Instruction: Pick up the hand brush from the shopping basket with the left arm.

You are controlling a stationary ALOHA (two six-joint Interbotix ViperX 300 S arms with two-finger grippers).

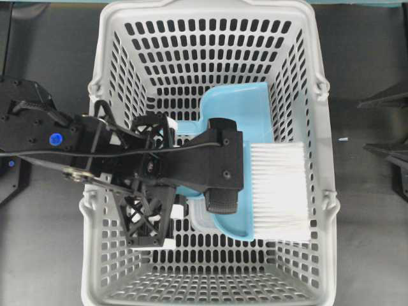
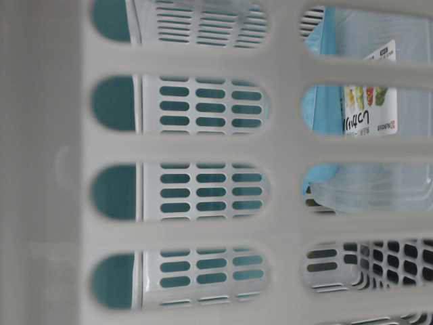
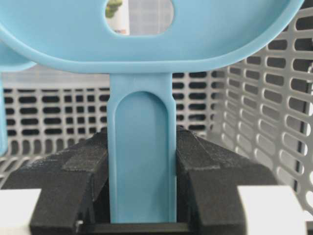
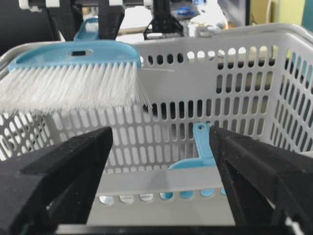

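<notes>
Left gripper (image 1: pixel 223 162) is clamped on the thin handle of the hand brush (image 1: pixel 278 190), a black finger pad (image 3: pixel 73 171) pressed against each side of the handle in the left wrist view. The brush runs straight out ahead of the fingertips: handle between the pads, rounded head beyond them, and the wide band of white bristles fanning away at the far end. Its long axis follows the reach of the left arm (image 1: pixel 95 156), across the shopping basket (image 1: pixel 102 127) toward the wall farthest from the arm. From the right wrist view the brush hangs about level with the basket rim, bristles pointing down and sideways, clear of the floor.

Below the gripper, inside the basket, lies a light-blue dustpan (image 1: pixel 245 115), its scoop partly covered by the fingers and the brush.

Right gripper (image 4: pixel 161 181) sits outside the basket with its fingers spread wide, nothing between them.
</notes>
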